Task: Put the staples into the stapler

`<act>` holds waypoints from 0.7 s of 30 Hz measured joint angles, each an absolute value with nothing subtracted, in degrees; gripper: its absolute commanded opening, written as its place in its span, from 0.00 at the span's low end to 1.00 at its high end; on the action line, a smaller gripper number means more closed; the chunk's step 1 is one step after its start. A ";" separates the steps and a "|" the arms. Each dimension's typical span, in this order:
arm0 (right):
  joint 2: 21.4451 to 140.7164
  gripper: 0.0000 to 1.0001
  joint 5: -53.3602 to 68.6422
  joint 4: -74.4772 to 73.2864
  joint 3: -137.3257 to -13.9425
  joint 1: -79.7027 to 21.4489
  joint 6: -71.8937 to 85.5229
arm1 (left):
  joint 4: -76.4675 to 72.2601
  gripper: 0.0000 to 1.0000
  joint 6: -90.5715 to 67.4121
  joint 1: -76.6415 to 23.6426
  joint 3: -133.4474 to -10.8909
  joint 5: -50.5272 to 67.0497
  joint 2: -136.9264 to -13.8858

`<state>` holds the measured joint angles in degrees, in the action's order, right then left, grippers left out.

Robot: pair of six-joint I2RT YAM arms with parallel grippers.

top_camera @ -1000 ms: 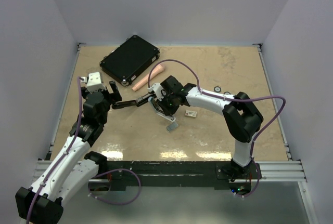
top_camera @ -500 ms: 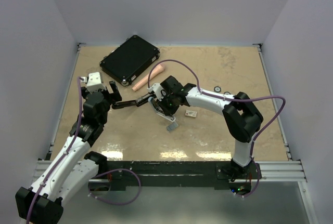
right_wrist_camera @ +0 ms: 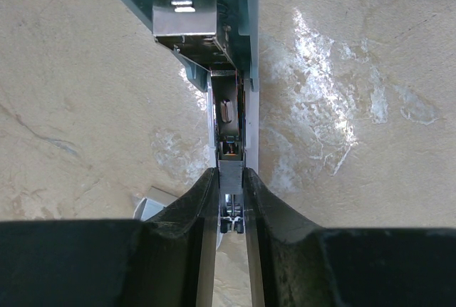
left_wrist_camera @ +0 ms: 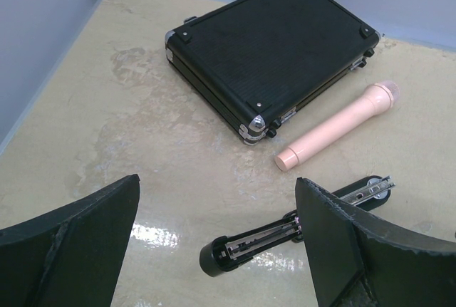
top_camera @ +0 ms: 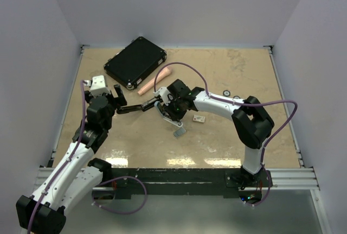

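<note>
You are at the opening step: your right gripper (right_wrist_camera: 230, 179) is pinched tight on the metal rail of the blue-grey stapler (right_wrist_camera: 242, 29), which looks swung open. Your left gripper (left_wrist_camera: 217, 182) gapes empty, well left of that stapler. The staples (top_camera: 199, 118) lie just right of it, untouched, so next you need a freed claw to fetch them

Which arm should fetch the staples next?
Left, probably: the left claw is open and empty, while the right claw is shut on the grey-blue stapler. The staples lie beyond that claw, though.
</note>
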<state>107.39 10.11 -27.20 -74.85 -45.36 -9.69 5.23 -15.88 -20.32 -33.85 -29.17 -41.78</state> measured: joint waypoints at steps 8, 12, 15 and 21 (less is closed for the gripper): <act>107.55 0.30 10.13 -27.18 -74.87 -45.36 -9.69 | 5.23 0.95 -15.88 -20.32 -33.85 -29.17 -41.78; 107.57 0.31 10.11 -27.20 -74.87 -45.36 -9.69 | 5.23 0.95 -15.88 -20.32 -33.85 -29.17 -41.78; 107.57 0.33 10.09 -27.20 -74.89 -45.36 -9.69 | 5.23 0.95 -15.88 -20.32 -33.85 -29.15 -41.78; 107.57 0.36 10.07 -27.22 -74.94 -45.34 -9.69 | 5.23 0.95 -15.88 -20.32 -33.85 -29.17 -41.78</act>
<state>107.57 10.07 -27.22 -74.94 -45.34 -9.69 5.23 -15.88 -20.32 -33.85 -29.17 -41.78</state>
